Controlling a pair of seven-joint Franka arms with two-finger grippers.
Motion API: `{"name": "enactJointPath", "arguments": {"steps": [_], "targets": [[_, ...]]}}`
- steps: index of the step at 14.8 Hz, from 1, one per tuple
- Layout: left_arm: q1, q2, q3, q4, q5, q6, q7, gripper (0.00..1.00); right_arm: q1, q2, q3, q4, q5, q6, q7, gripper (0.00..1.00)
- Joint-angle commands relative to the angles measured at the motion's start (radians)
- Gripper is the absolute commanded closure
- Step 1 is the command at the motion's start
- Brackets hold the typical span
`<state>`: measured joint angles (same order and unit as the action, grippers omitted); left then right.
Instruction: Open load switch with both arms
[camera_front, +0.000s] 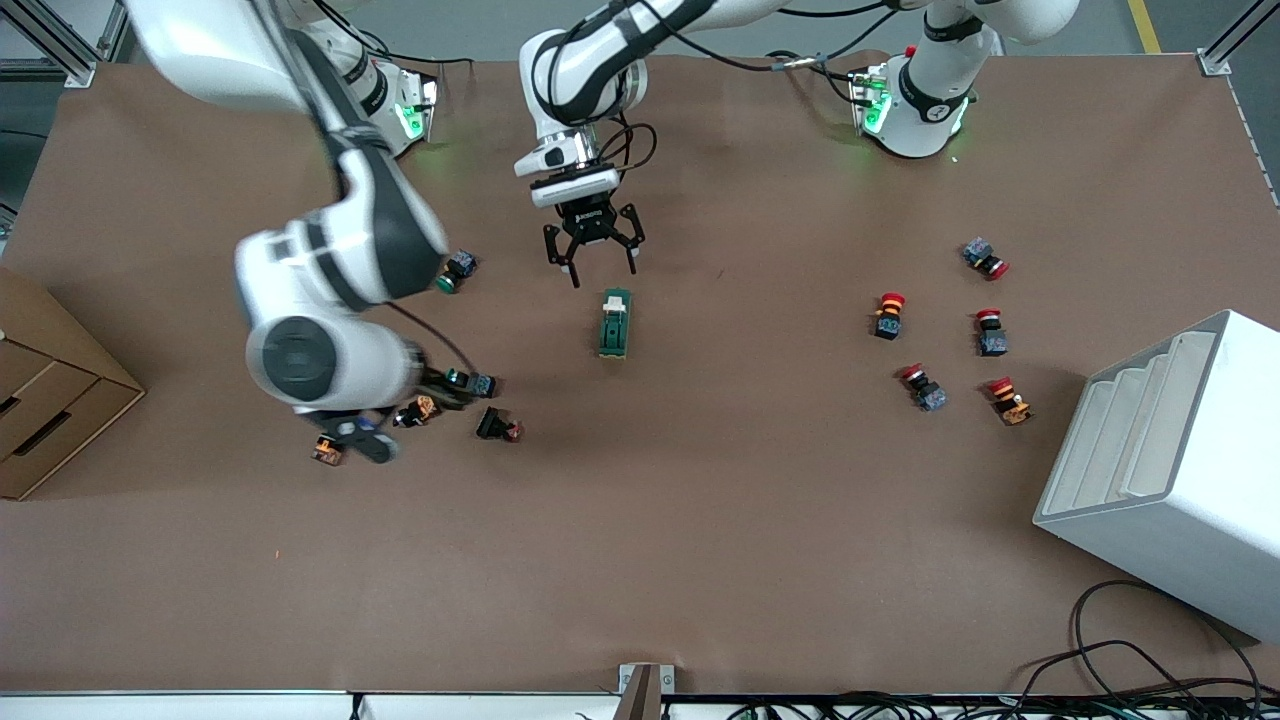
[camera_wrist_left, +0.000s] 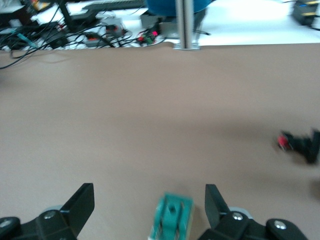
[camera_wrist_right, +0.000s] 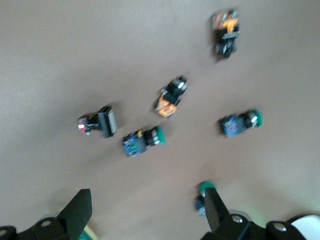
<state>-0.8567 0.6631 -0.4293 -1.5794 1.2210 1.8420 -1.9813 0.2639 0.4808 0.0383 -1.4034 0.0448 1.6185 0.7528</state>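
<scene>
The load switch (camera_front: 614, 323) is seen lying flat mid-table, with the left gripper (camera_front: 592, 250) spread wide just above its white-tabbed end and the right gripper (camera_wrist_right: 145, 212), also spread, over the green-capped push-buttons (camera_wrist_right: 142, 140).

L arm end effector (camera_front: 591, 262) hanging down, fingers spread, R arm end effector (camera_wrist_right: 145, 215) higher, fingers apart

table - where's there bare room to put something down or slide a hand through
The widest bare stretch is the table nearer the camera than the load switch. Another lies between the load switch and the red-capped buttons toward the left arm's end. It is crowded among the green-capped buttons under the right gripper; the open left gripper hangs just above the switch.
</scene>
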Motion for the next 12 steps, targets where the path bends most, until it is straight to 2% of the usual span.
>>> {"name": "enactJointPath", "arguments": {"steps": [1, 3, 7, 12], "targets": [[0.108, -0.080, -0.008, 0.099, -0.191, 0.003, 0.245, 0.01, -0.093, -0.126, 0.018, -0.127, -0.016, 0.032, -0.240, 0.00], [0.186, -0.128, -0.002, 0.127, -0.344, 0.000, 0.370, 0.00, -0.158, -0.169, 0.018, -0.143, -0.042, 0.027, -0.413, 0.00], [0.341, -0.164, -0.006, 0.194, -0.464, 0.000, 0.413, 0.00, -0.280, -0.234, 0.018, -0.160, -0.057, 0.012, -0.697, 0.00], [0.511, -0.241, -0.005, 0.223, -0.670, -0.003, 0.686, 0.00, -0.337, -0.271, 0.018, -0.112, -0.098, -0.035, -0.803, 0.00]]}}
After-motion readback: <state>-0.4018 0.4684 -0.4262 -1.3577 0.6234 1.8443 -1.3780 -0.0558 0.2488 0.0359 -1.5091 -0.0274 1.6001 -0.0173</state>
